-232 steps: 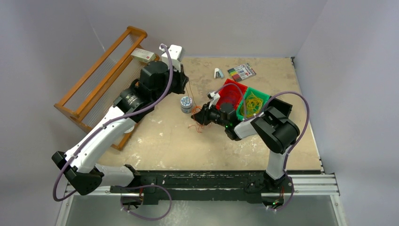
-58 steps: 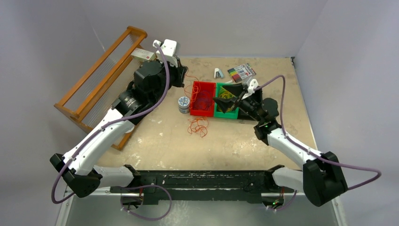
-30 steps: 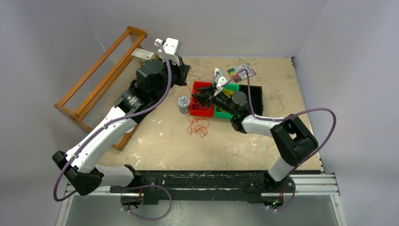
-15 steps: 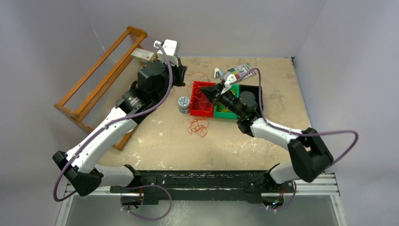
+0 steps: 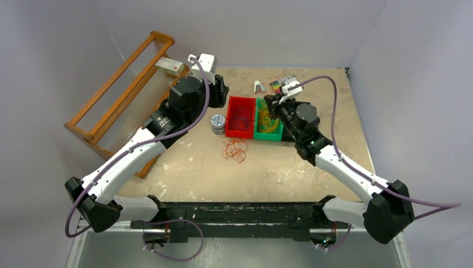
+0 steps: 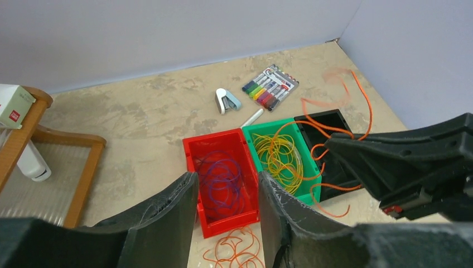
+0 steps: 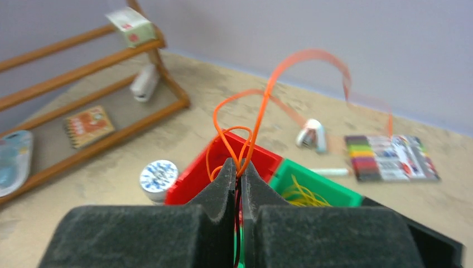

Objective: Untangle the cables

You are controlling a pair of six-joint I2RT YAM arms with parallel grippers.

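Observation:
My right gripper (image 7: 238, 167) is shut on a thin orange cable (image 7: 262, 106) that loops up above the fingertips. In the top view it (image 5: 272, 104) hangs over the green bin (image 5: 277, 137), which holds yellow cables (image 6: 281, 156). The left wrist view shows the held strand (image 6: 365, 95) trailing over the black bin (image 6: 326, 118). The red bin (image 6: 215, 139) holds purple cables (image 6: 220, 178). A tangle of orange cables (image 5: 235, 149) lies on the table in front of the red bin. My left gripper (image 6: 227, 178) is open and empty, above and behind the red bin (image 5: 230, 117).
A wooden rack (image 5: 120, 92) stands at the back left with a small box on its rail. A round tin (image 5: 218, 122) sits left of the red bin. A staple remover (image 6: 227, 100), a marker pack (image 6: 270, 89) and a white pen (image 6: 252, 117) lie behind the bins.
My right gripper has swung right from above the red bin to over the green bin, carrying the orange cable. My left arm has shifted slightly right and forward.

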